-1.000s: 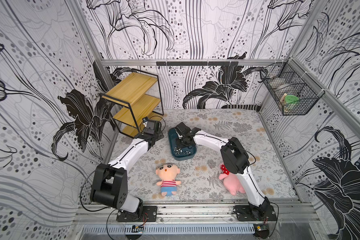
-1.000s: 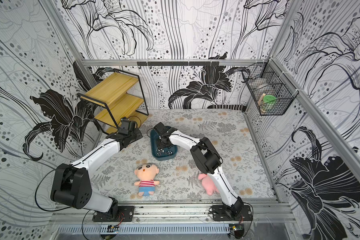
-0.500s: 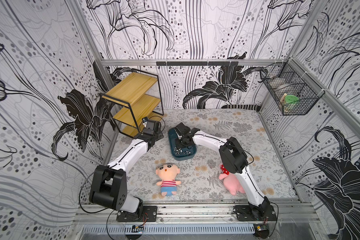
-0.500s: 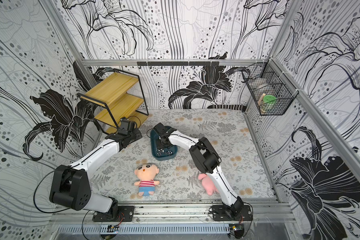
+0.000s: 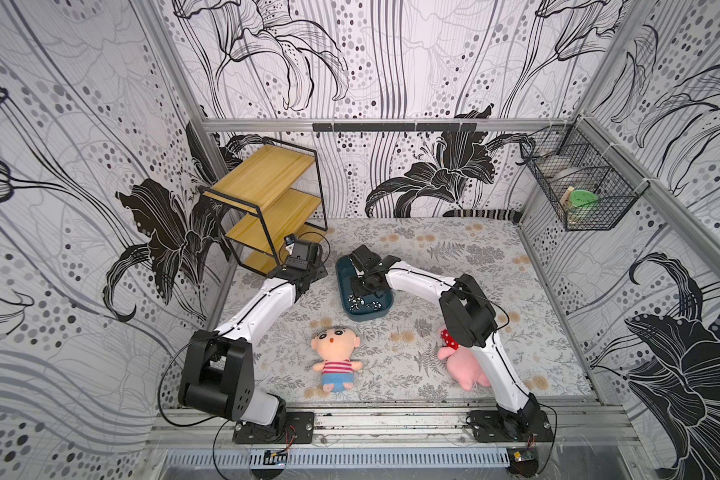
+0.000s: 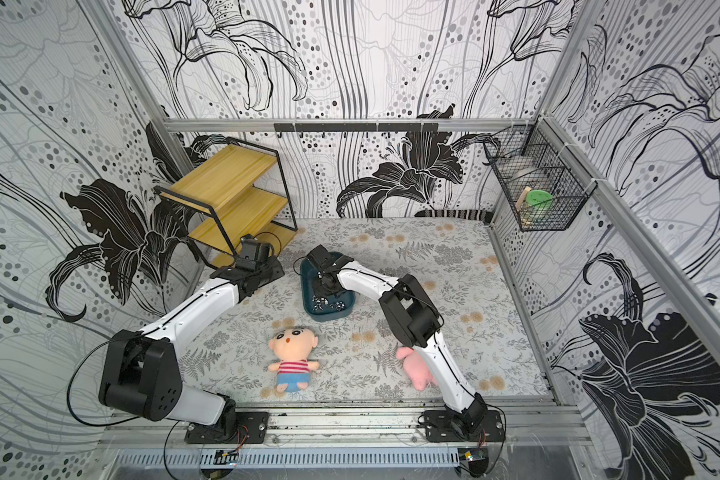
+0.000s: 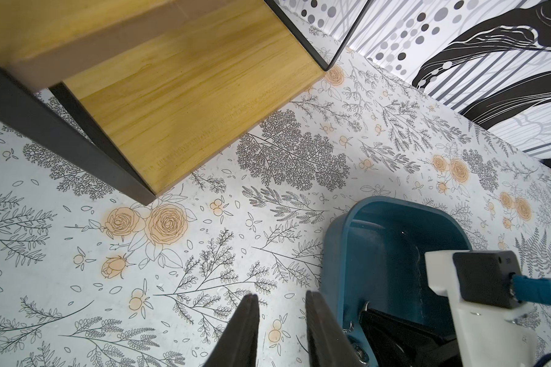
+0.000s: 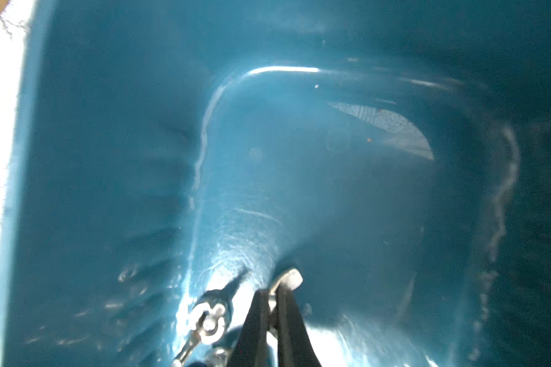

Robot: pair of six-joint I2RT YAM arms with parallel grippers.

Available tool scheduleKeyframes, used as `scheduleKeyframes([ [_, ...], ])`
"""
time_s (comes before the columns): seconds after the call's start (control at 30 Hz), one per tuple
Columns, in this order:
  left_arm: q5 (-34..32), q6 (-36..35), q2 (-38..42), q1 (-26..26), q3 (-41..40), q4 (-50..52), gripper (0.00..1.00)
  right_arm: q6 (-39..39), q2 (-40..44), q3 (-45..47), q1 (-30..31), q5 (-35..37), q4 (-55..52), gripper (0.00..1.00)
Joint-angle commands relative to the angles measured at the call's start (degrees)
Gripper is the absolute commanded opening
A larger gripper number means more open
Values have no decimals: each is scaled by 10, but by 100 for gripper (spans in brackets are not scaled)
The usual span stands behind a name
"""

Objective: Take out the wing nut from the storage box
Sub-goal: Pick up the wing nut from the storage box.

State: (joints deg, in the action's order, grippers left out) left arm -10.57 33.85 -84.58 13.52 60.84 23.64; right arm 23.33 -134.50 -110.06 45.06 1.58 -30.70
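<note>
The right arm [image 5: 420, 280] reached from the near right, elbow raised, with its wrist bent down into the storage box [image 5: 368, 318]. The right gripper [image 8: 272, 294] was clenched on one wing nut [image 8: 288, 279] low inside the box, a rounded wing sticking out past the fingertips. Which way the nut's long axis ran could not be told. One more wing nut [image 8: 209, 317] lay loose just beside the fingers. In both top views the metal parts at the box's near end were too small to count.

The left arm [image 5: 262, 307] stretched far, and the left gripper [image 7: 280, 297] hung just left of the box with jaws parted, grasping nothing.

There were two arms, one box, two dolls [image 5: 335, 353], one shelf [image 5: 267, 174] and one wire basket [image 5: 582, 187]. The box's long axis ran near to far.
</note>
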Motion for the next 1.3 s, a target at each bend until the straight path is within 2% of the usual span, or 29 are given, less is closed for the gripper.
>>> scheduleKeyframes([
  [0.0,-7,2,12,3,-2,-14,32,4,45,9,4,21,-12,9],
  [0.43,-4,2,12,3,2,-14,32,-9,126,41,-6,46,-5,8],
  [0.97,-2,1,-3,9,16,-13,32,-20,258,218,-108,69,23,7],
  [1.27,-5,1,-10,16,31,-7,32,-24,256,282,-151,64,42,6],
])
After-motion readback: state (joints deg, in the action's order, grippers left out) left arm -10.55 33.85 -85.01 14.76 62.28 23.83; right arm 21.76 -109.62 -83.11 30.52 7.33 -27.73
